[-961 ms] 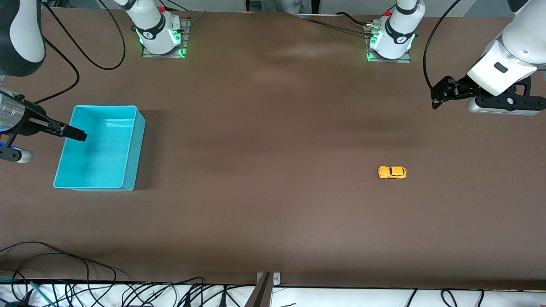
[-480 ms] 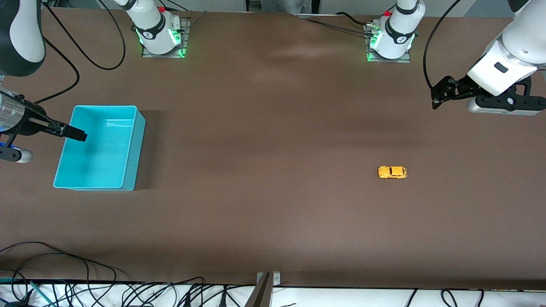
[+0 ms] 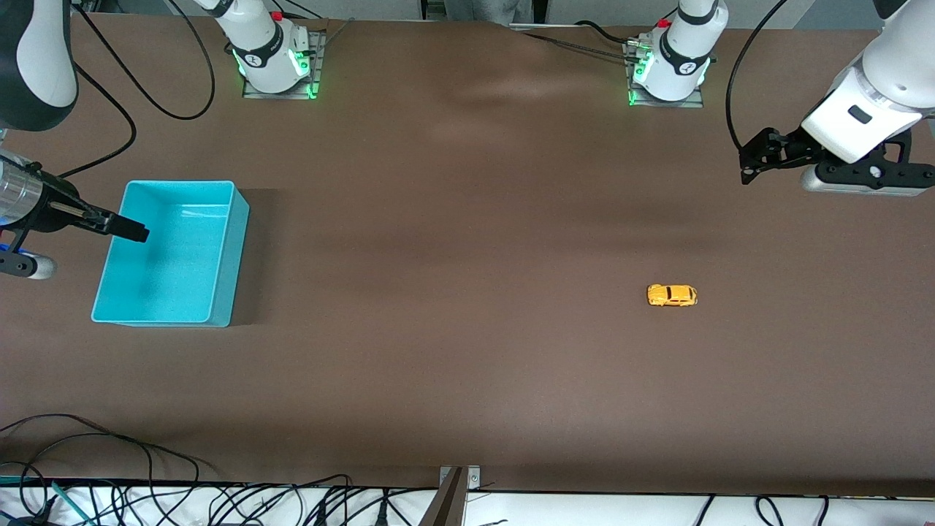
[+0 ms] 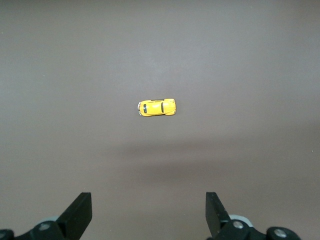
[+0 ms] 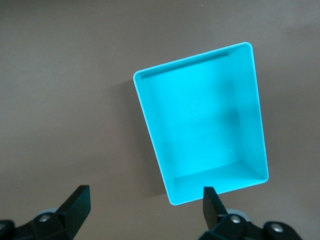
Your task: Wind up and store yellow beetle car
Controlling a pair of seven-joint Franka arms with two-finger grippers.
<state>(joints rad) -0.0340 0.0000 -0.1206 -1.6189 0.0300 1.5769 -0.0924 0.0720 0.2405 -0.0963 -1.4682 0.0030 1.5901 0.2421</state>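
The yellow beetle car (image 3: pixel 672 295) sits on the brown table toward the left arm's end; it also shows in the left wrist view (image 4: pixel 156 107). My left gripper (image 3: pixel 746 166) hangs high over the table at that end, open and empty, with the car well away from its fingers (image 4: pixel 80 215). The turquoise bin (image 3: pixel 219 248) stands empty at the right arm's end and shows in the right wrist view (image 5: pixel 252 115). My right gripper (image 3: pixel 135 232) hangs open and empty over the bin's outer edge.
Cables (image 3: pixel 109 467) lie along the table edge nearest the front camera. The two arm bases (image 3: pixel 274 58) stand at the edge farthest from that camera. A metal bracket (image 3: pixel 456 489) sits at the near edge's middle.
The left gripper has shifted very slightly. The car, the bin and the right gripper have not moved.
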